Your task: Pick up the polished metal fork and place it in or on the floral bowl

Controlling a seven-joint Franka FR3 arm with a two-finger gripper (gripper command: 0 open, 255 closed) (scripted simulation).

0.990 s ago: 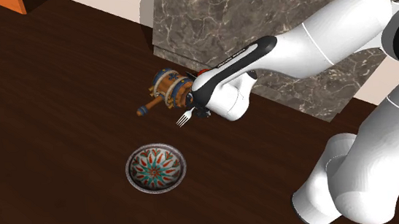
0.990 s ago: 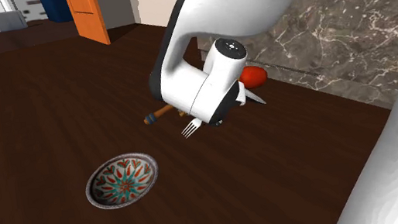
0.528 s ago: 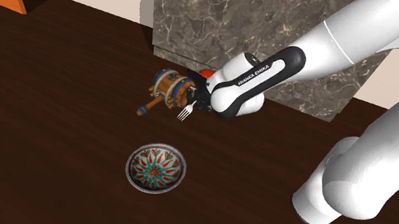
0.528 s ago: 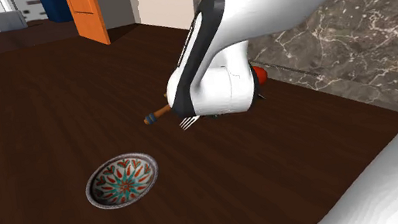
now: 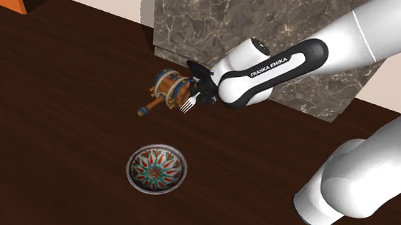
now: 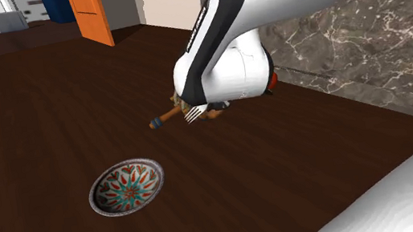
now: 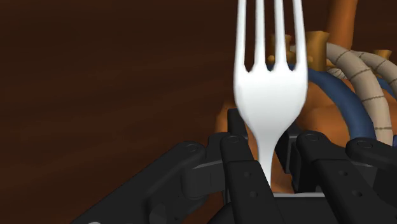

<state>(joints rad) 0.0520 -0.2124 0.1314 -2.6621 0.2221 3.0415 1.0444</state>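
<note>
A pale shiny fork (image 7: pixel 270 83) is clasped by its handle between the two black fingers (image 7: pixel 238 162) of my gripper (image 7: pixel 270 153), tines pointing away from the hand. In the shoulder view the gripper (image 5: pixel 201 97) holds the fork (image 5: pixel 187 105) just above the dark wooden floor (image 5: pixel 53 127), beside an ornate mallet. The floral bowl (image 5: pixel 157 169) sits on the floor below and to the left of the fork, apart from it. In the second exterior view the fork (image 6: pixel 194 114) pokes out under the white hand, up and right of the bowl (image 6: pixel 127 187).
An ornate brown-and-blue mallet (image 5: pixel 166 91) lies right behind the fork. A red object (image 6: pixel 273 83) peeks out behind the hand. A marble block (image 5: pixel 257 15) rises from the floor behind the hand. An orange panel (image 6: pixel 95 15) stands at the back.
The wrist has turned and the hand has shifted slightly up the shoulder view, toward the mallet. The fork stays clasped and has moved with it; the bowl is unmoved.
</note>
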